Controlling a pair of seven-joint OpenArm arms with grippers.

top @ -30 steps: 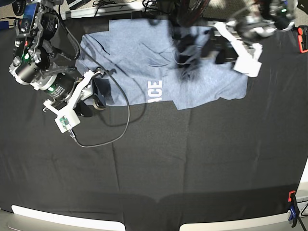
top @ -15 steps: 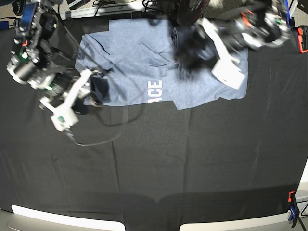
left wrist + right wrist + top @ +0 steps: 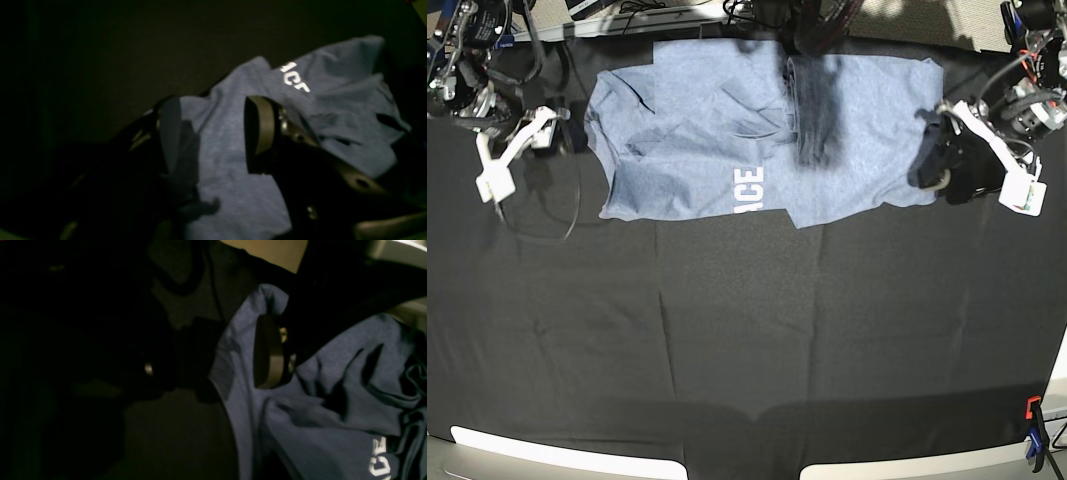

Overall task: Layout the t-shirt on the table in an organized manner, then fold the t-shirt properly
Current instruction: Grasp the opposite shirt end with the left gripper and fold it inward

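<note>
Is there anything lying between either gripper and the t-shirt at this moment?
Nothing visible. The t-shirt lies on the table with the left gripper and the right gripper at its opposite edges, jaws open, its fabric between them.

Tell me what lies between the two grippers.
In the base view, the crumpled blue-grey cotton t-shirt with white lettering spans the black-draped table between the right gripper and left gripper.

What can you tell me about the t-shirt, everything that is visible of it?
The t-shirt is light heathered blue-grey, seemingly soft cotton. It lies spread but wrinkled on the far part of the black table, with creases across the middle and a darker bunched fold near the top centre. White block letters "CE" show at its near edge. Neither gripper appears to hold it in the base view.
</note>
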